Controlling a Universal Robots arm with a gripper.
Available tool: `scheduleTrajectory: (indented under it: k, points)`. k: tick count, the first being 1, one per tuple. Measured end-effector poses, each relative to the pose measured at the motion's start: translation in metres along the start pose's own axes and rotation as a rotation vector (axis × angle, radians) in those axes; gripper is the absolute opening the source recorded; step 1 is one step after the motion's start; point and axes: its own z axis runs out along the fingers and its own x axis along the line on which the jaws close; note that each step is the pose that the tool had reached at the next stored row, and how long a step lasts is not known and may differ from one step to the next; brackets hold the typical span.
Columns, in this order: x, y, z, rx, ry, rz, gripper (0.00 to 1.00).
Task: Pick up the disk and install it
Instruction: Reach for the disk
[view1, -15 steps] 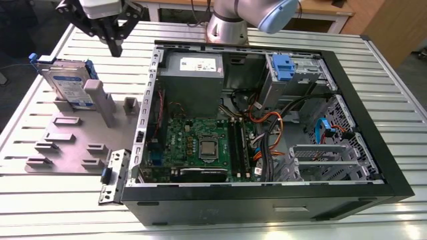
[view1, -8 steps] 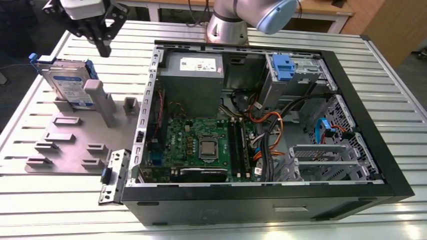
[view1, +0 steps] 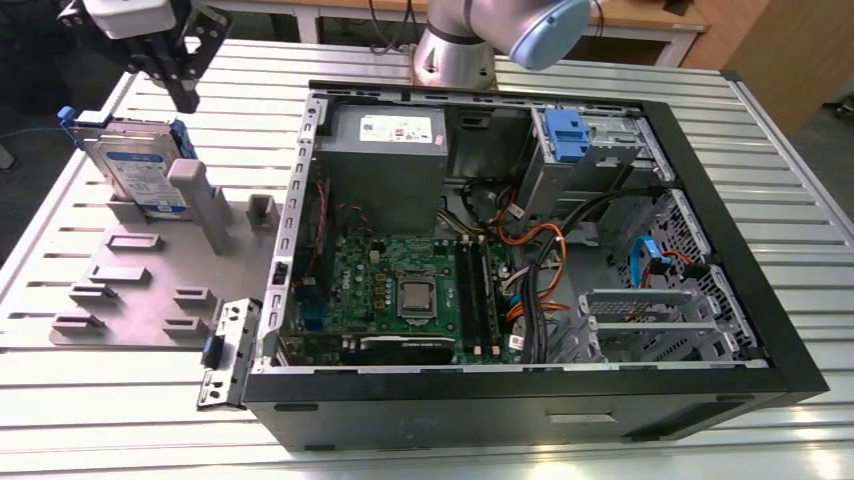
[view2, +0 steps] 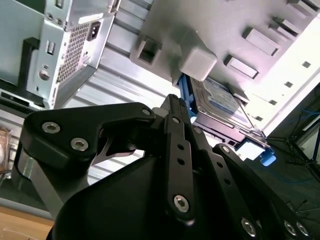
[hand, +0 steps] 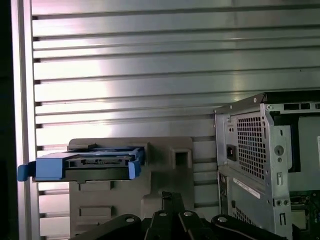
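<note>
while the gripper (view1: 187, 100) hangs above the disk (view1: 140, 170), its fingers are pressed together and grip nothing.
the disk is a flat silver drive with a blue-and-white label, set in a blue plastic frame; it stands on edge in a slot of the grey fixture plate (view1: 134, 305) on the slatted table (view1: 80, 420), at the exterior view's left of the open computer case (view1: 507, 410).

There is one disk (view1: 138, 170); one grey fixture plate (view1: 134, 290); one open computer case (view1: 534, 410), with one grey power supply box (view1: 387, 170), one blue-handled caddy (view1: 566, 135) and one motherboard (view1: 387, 270) inside; one gripper (view1: 186, 100).
</note>
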Motion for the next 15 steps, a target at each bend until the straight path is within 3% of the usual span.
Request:
scheduleTrajectory:
  k: [15]
  points:
    - [0.0429, 0.0045, 0.0093, 0.0, 0.0001, 0.0, 0.11]
